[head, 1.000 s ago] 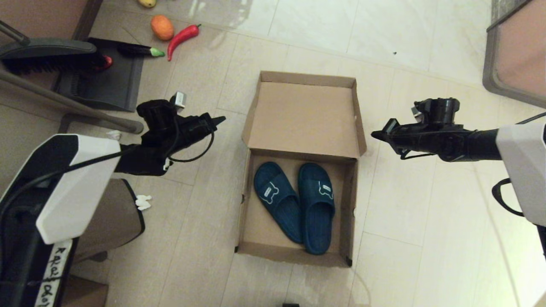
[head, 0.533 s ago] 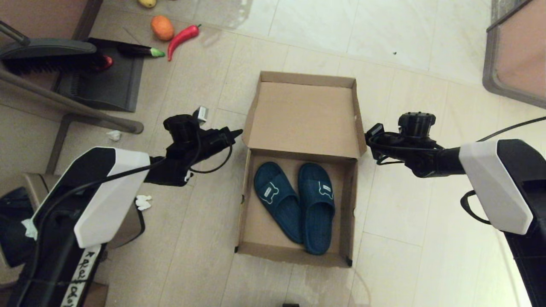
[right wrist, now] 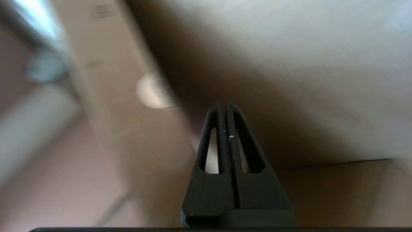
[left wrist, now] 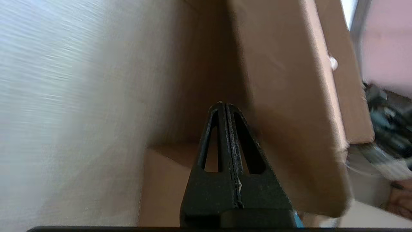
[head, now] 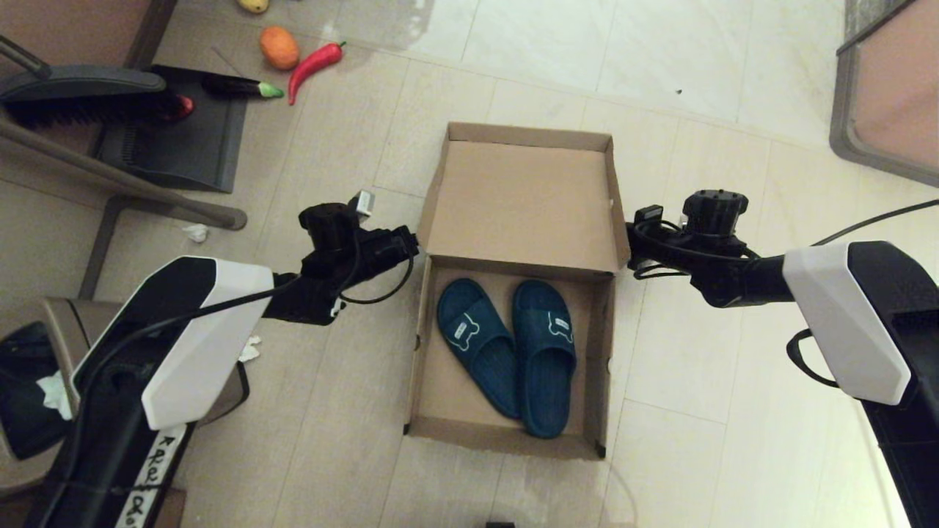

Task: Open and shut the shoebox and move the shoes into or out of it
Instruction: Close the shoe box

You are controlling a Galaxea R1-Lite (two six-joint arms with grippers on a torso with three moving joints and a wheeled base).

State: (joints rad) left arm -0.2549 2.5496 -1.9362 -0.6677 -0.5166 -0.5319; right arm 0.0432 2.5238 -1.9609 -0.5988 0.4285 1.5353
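The plain brown shoebox [head: 429, 381] stands open on the floor, its lid [head: 522, 205] folded back away from me. Two dark teal slippers [head: 506, 352] lie side by side inside, toes towards the lid. My left gripper [head: 414, 242] is shut and empty, its tip at the lid's left edge near the hinge; the left wrist view has the shut tip [left wrist: 223, 104] under the lid's brown outer face [left wrist: 289, 112]. My right gripper [head: 631, 238] is shut and empty at the lid's right edge; the right wrist view shows its tip [right wrist: 224, 105] beside the cardboard [right wrist: 128, 129].
A dustpan [head: 183, 139] and brush [head: 81, 95] lie at the back left, with a toy eggplant [head: 242, 88], red chilli [head: 314, 64] and orange fruit [head: 279, 46] beyond. A rimmed board [head: 888, 95] sits at the back right. Bare tile floor surrounds the box.
Both arms have swung inward towards the box. The left tip went from well left of the lid to its left edge; the right tip closed in on the lid's right edge.
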